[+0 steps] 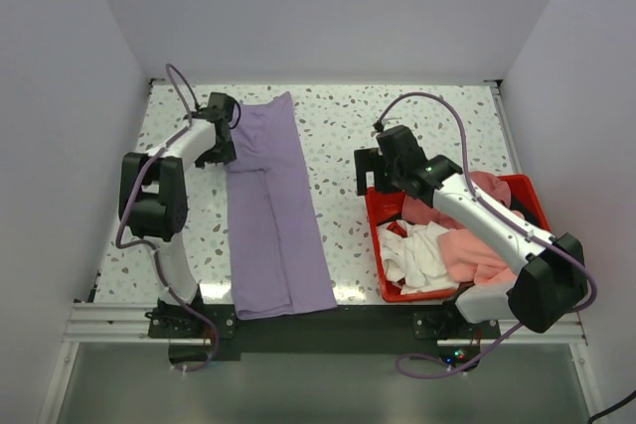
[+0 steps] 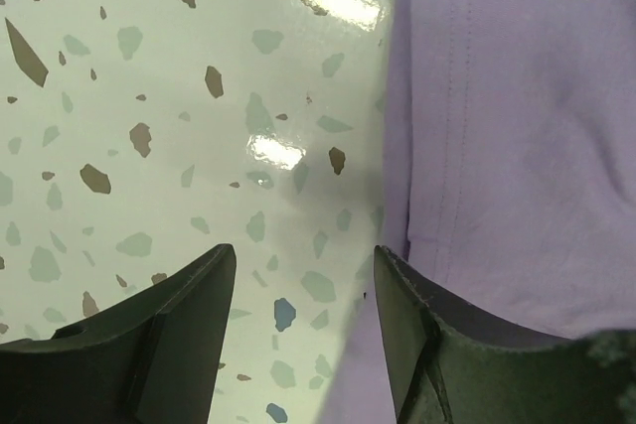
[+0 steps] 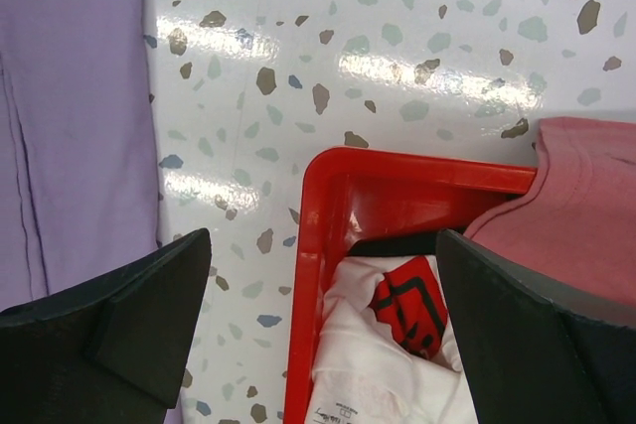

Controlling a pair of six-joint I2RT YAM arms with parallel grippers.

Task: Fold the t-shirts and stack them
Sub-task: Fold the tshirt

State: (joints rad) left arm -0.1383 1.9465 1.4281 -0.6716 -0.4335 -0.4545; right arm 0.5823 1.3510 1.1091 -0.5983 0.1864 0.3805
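From above, the lilac t-shirt [image 1: 273, 211] lies left of the red bin [image 1: 371, 213], folded only lengthwise. The pink t-shirt [image 1: 477, 250] and white t-shirt [image 1: 417, 255] wait inside the bin, unfolded.

Left wrist view: the left gripper [image 2: 303, 260] is spread and empty at the lilac edge.

Right wrist view: the right gripper [image 3: 323, 245] is spread and empty over the bin's corner.

The red bin [image 3: 397, 171] ran off the right wrist view at 6 o'clock, the pink shirt [image 3: 586, 206] at 3 o'clock. The print on the white shirt [image 3: 343, 345] was crumpled, unreadable. From above, the right arm [image 1: 487, 215] hid part of the bin's contents.
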